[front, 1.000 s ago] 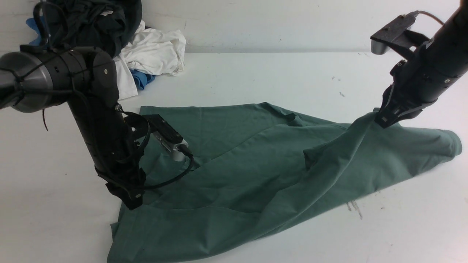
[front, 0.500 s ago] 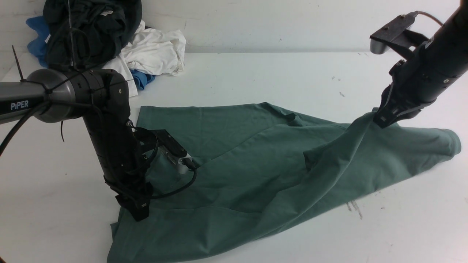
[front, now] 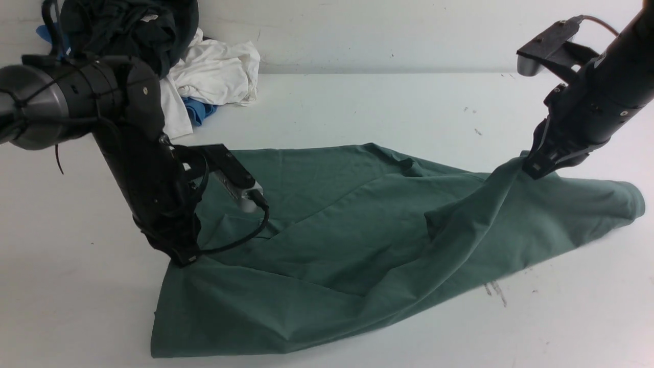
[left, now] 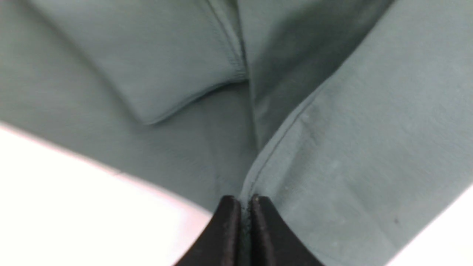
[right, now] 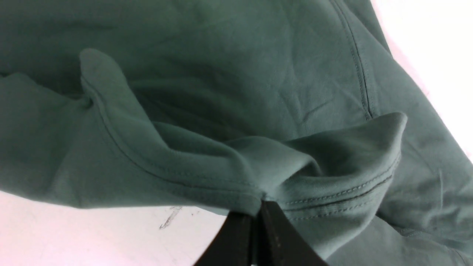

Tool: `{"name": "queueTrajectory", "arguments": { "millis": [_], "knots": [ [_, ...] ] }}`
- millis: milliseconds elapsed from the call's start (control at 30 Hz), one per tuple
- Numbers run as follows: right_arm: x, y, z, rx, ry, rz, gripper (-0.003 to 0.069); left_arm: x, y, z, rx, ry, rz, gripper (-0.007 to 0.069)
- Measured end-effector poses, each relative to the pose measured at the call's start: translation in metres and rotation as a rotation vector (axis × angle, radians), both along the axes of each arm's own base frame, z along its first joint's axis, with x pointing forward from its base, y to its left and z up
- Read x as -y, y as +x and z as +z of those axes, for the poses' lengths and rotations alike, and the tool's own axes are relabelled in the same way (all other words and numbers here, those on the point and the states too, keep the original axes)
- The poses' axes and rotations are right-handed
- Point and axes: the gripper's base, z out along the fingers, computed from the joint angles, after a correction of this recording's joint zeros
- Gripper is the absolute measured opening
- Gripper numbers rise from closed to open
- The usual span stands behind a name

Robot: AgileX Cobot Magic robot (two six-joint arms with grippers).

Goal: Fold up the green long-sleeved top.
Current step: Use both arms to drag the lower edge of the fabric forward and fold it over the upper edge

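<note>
The green long-sleeved top [front: 337, 245] lies spread and creased across the white table [front: 357, 107]. My left gripper [front: 185, 260] is shut on a seamed edge of the top at its near left side, and the cloth rises a little there. In the left wrist view the gripper [left: 242, 201] pinches that seam of the top [left: 351, 147]. My right gripper [front: 531, 167] is shut on a hemmed edge at the right and holds it up off the table. In the right wrist view the gripper [right: 258, 208] clamps the bunched hem of the top [right: 221, 92].
A heap of other clothes sits at the far left: a very dark garment [front: 133, 30], a white one [front: 214, 71] and a blue one [front: 200, 110]. Dark scuff marks [front: 494, 292] show on the table near the top's right edge.
The left gripper has shut on the top's near left edge and lifted it up and back a little. The left arm shifted. The right gripper has held still.
</note>
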Motion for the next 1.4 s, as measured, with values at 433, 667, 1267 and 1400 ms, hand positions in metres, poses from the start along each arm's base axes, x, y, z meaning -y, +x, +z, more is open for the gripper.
{"name": "queueTrajectory", "arguments": {
  "millis": [433, 667, 1267, 1400],
  "knots": [
    [0.015, 0.024, 0.036, 0.138, -0.048, -0.079, 0.0001, -0.043, 0.043, 0.100, 0.348, -0.068, 0.241, 0.0006],
    [0.024, 0.048, 0.029, 0.145, -0.043, -0.123, 0.0001, -0.055, 0.068, 0.105, 0.422, -0.126, 0.306, 0.0006],
    [0.036, 0.110, -0.047, 0.173, -0.022, -0.252, 0.0001, -0.061, 0.144, -0.001, 0.510, -0.170, 0.465, 0.0006],
    [0.036, 0.123, -0.069, 0.190, -0.007, -0.283, 0.0001, -0.061, 0.152, -0.018, 0.526, -0.168, 0.474, 0.0006]
  ]
}}
